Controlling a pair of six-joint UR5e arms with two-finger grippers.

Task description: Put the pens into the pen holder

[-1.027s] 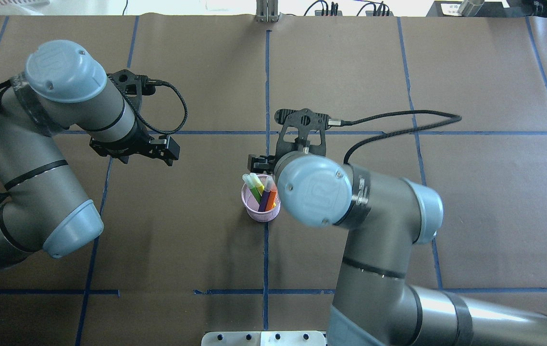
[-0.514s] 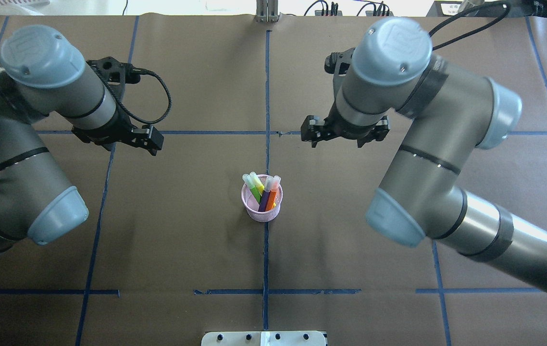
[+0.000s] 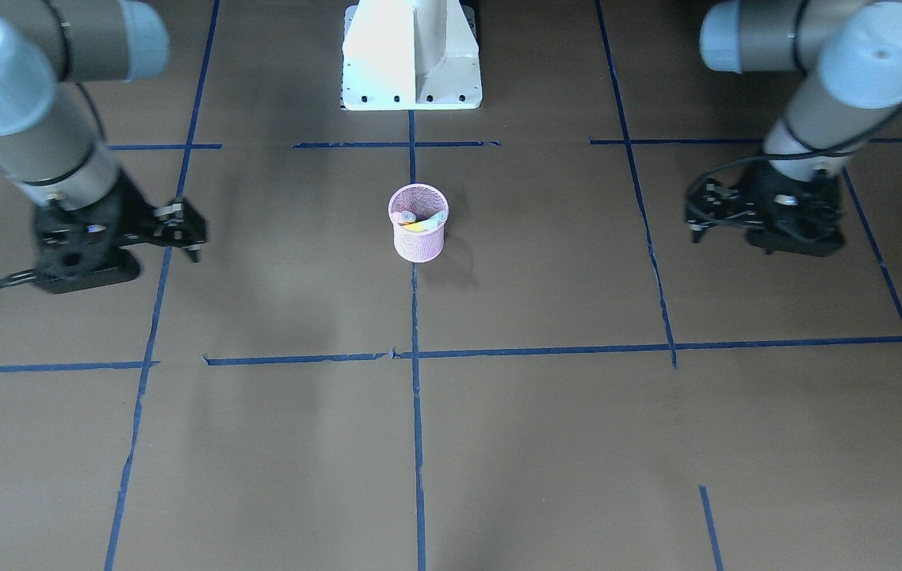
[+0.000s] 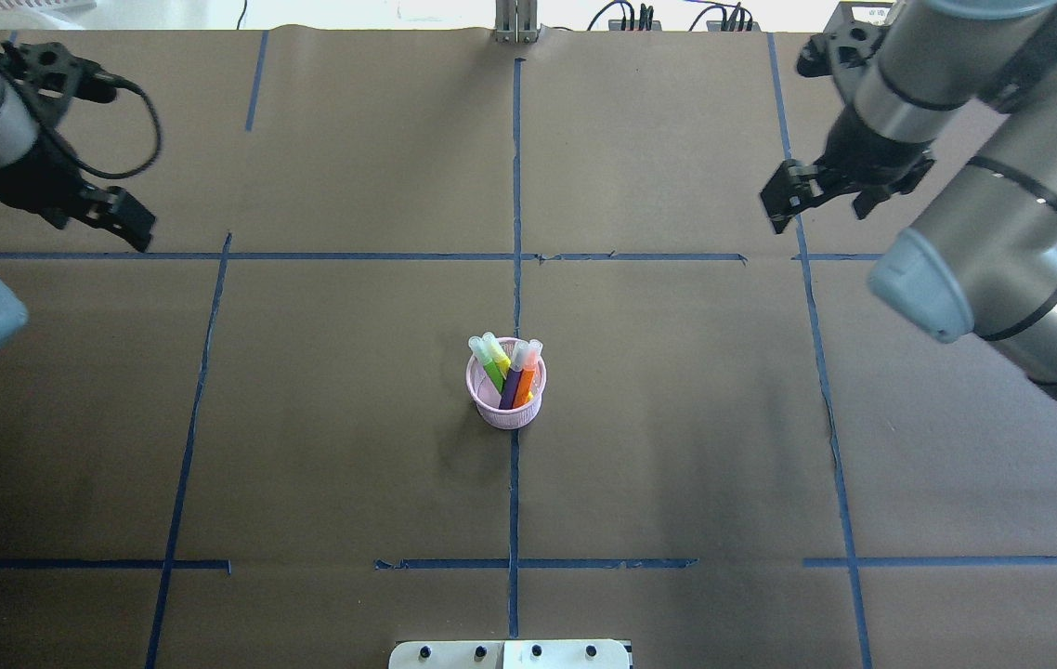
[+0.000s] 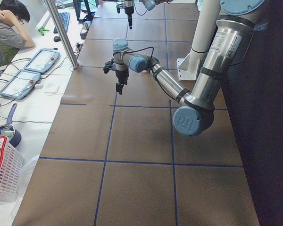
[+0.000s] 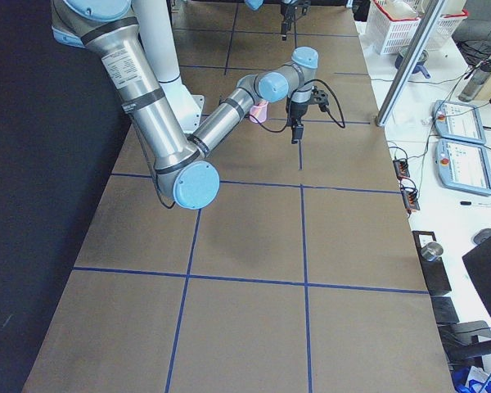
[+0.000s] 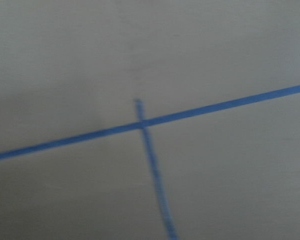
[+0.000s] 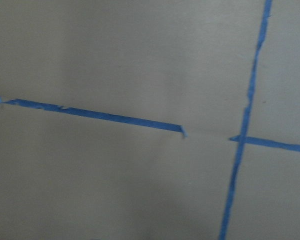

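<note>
The pink wire-mesh pen holder is seen mid-table on a blue tape line, with the four pens stood inside. The left gripper and right gripper are held well apart from it; their jaws are wide open.

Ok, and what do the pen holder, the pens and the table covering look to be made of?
Pen holder: pink wire mesh, probably painted metal; a fine grid shows on its wall. Pens: likely plastic, bright coloured barrels with pale translucent caps. Table covering: matte brown paper or similar sheet, flat and unglossy, marked with blue tape.
</note>
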